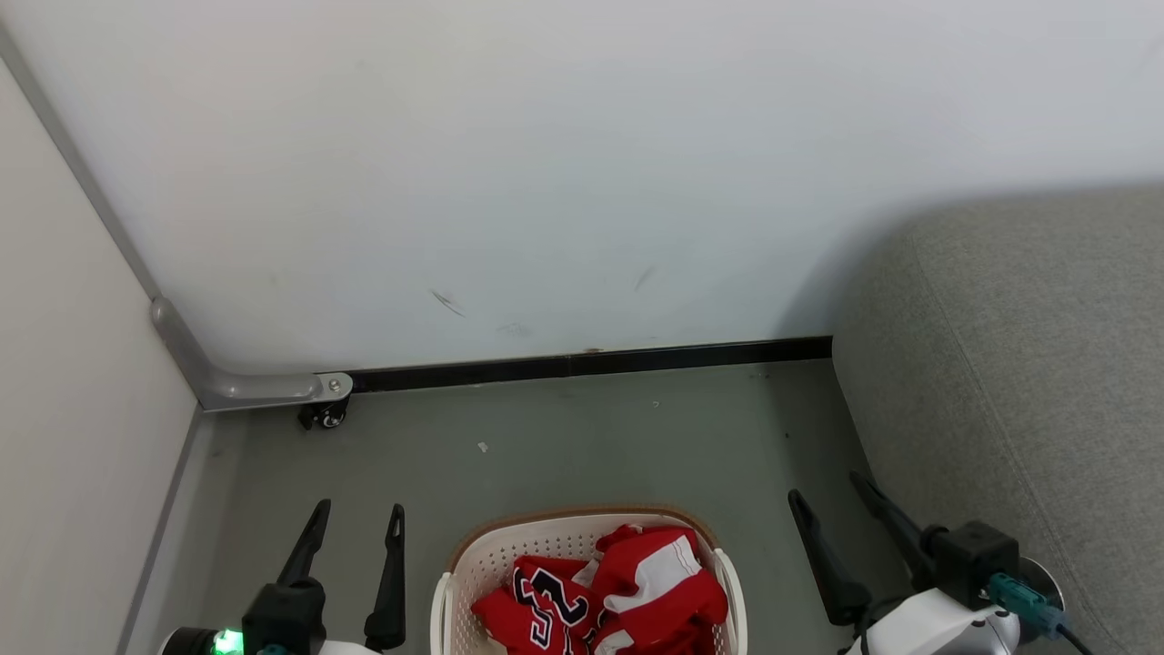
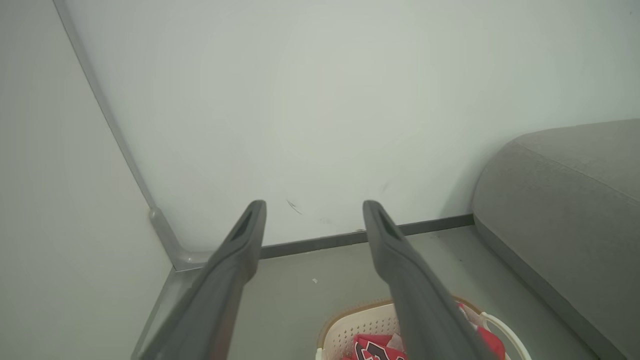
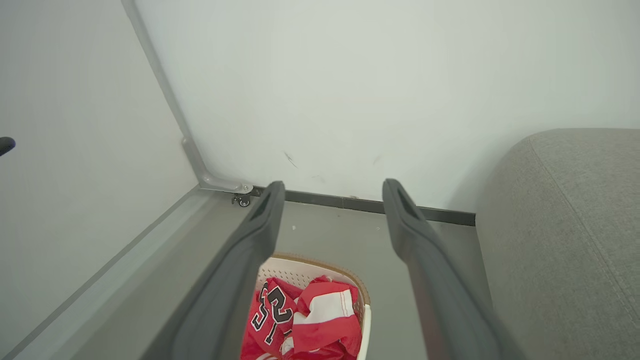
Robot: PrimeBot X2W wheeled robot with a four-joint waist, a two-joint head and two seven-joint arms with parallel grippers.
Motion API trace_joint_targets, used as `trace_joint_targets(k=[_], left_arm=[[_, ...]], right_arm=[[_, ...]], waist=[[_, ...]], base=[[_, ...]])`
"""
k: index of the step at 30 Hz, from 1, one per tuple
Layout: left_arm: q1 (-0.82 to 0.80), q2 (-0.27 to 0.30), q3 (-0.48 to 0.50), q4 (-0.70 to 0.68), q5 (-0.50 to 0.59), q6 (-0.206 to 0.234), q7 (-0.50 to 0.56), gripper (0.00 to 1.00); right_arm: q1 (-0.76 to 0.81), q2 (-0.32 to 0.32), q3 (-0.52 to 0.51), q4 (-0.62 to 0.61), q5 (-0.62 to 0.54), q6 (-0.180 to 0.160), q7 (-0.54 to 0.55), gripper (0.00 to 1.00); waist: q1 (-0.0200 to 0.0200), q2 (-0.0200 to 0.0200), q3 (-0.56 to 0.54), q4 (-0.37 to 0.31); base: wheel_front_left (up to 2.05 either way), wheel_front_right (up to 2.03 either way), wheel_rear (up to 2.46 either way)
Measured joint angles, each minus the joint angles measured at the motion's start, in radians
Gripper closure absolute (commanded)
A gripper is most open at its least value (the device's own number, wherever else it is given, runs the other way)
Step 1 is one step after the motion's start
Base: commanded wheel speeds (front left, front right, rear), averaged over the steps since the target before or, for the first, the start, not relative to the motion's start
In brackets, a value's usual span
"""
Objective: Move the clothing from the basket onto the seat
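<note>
Clothing [image 1: 605, 596] lay bunched in basket [image 1: 582, 523]; left gripper [image 1: 359, 507], right gripper [image 1: 827, 487] either side of basket, fingers spread, empty. Likely risk: tangled clothing snagging, tipping basket over.

Red white-striped clothing [image 1: 627, 591], grey seat [image 1: 1046, 364]

Look at the left claw [image 1: 360, 506]: long dark tapered fingers [image 1: 391, 582], green light [image 1: 227, 641] glowing behind. On the right claw [image 1: 826, 485], a white wrist [image 1: 937, 626] and teal plug [image 1: 1018, 596].
</note>
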Motion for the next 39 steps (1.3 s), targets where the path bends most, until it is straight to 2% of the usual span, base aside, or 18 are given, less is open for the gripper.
trace_joint_targets(k=[25, 39], left_arm=[[0.0, -0.007, 0.017, 0.04, 0.002, 0.008, -0.008, 0.0], [0.0, -0.005, 0.025, 0.048, -0.005, -0.002, -0.008, 0.0]], right_arm=[[0.021, -0.001, 0.004, -0.015, 0.008, 0.0, -0.01, 0.0], [0.022, -0.001, 0.004, -0.025, 0.008, 0.0, -0.01, 0.0]], waist=[[-0.0001, 0.0, -0.014, -0.004], [-0.0002, 0.0, -0.008, -0.006]], base=[[0.0, 0.0, 0.0], [0.0, 0.0, 0.0]])
